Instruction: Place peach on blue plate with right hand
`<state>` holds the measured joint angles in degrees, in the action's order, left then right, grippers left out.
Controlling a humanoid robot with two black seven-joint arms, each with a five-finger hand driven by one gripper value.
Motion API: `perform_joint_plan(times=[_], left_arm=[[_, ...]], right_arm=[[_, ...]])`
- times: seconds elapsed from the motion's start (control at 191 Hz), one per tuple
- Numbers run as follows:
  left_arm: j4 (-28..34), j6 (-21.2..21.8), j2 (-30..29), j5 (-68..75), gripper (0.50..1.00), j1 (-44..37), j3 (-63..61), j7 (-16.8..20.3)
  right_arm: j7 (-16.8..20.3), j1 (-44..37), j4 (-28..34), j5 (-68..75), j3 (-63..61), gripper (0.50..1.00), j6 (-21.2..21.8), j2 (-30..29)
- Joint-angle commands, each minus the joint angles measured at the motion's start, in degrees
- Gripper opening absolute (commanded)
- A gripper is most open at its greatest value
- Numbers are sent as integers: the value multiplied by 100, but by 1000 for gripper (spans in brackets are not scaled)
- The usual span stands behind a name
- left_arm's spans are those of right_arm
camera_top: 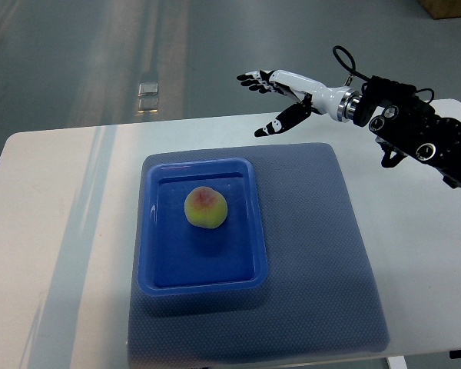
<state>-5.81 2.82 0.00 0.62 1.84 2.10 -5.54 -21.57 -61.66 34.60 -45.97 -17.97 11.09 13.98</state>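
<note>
Resting in blue plate [202, 280] on mat [315, 231]: peach [206, 207].

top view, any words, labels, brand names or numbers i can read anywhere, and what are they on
None: no readable text shows in this view.
The peach, blue plate, grey mat and white table carry no print.
The right hand and its black forearm show no legible label or number.
The small clear object on the floor is too small to tell whether it bears any marking.
</note>
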Motion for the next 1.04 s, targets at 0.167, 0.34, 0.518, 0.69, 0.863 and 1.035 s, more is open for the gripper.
perform_joint_plan(times=[0.167, 0.34, 0.518, 0.69, 0.863, 1.035], left_arm=[[-35, 0, 0, -1, 1000, 9, -8, 0], [-52, 0, 0, -1, 1000, 9, -8, 0], [-52, 0, 0, -1, 1000, 9, -8, 0], [-52, 0, 0, -1, 1000, 9, 1, 0], [-61, 0, 0, -1, 1000, 9, 1, 0], [-70, 0, 0, -1, 1000, 9, 1, 0]], right_arm=[[583, 277, -6, 3234, 4, 928, -1346, -27], [583, 356, -6, 3902, -48, 930, -1513, -10], [583, 699, -6, 4368, -751, 934, -1461, 8], [513, 1077, -6, 4377, -1560, 934, -1443, -36], [513, 1200, -6, 4377, -1701, 934, -1452, -45], [513, 1253, 3, 4386, -1683, 934, -1452, -71]])
